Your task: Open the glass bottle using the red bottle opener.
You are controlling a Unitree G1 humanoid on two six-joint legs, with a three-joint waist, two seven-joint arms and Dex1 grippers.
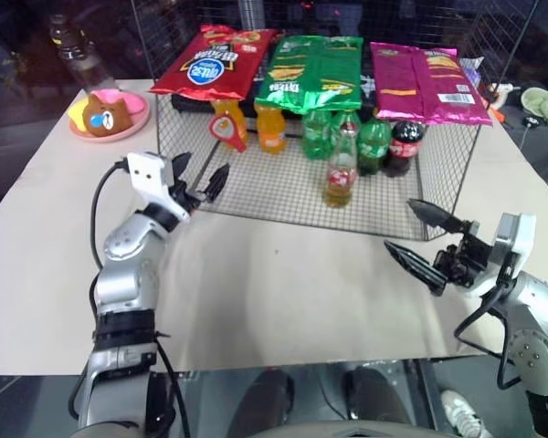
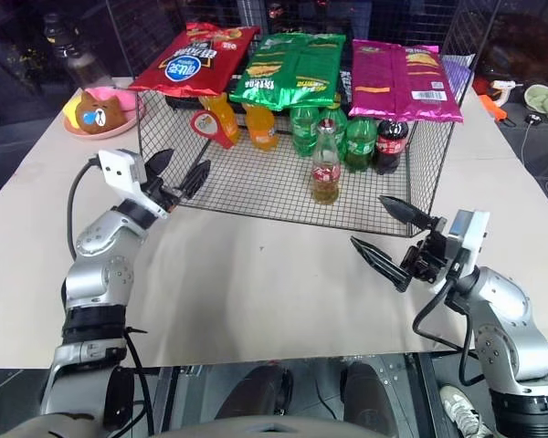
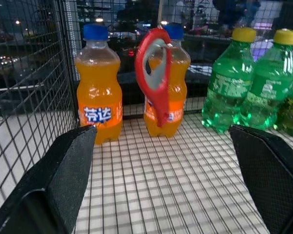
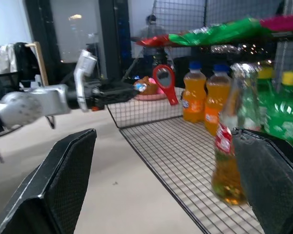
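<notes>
The glass bottle [image 1: 341, 169], clear with amber drink and a red-and-white label, stands upright just right of centre in the head view, on the wire floor of a mesh cage [image 1: 256, 196] and near its open front edge. The red bottle opener [image 1: 227, 130] hangs ring-up at upper centre-left, in front of two orange soda bottles [image 1: 270, 127].

Both claws are spread wide and hold nothing. The left gripper [image 1: 199, 181] hovers at the cage's front left corner, aimed at the opener; the right gripper [image 1: 427, 239] waits at lower right, outside the cage and facing the bottle.

This looks like the approach step. Next, the left claw probably must reach in and close on the opener's handle.

Green bottles [image 1: 318, 134] and a dark cola bottle [image 1: 405, 146] crowd just behind the glass one. Snack bags [image 1: 312, 71] lie on the cage roof, limiting room above.
</notes>
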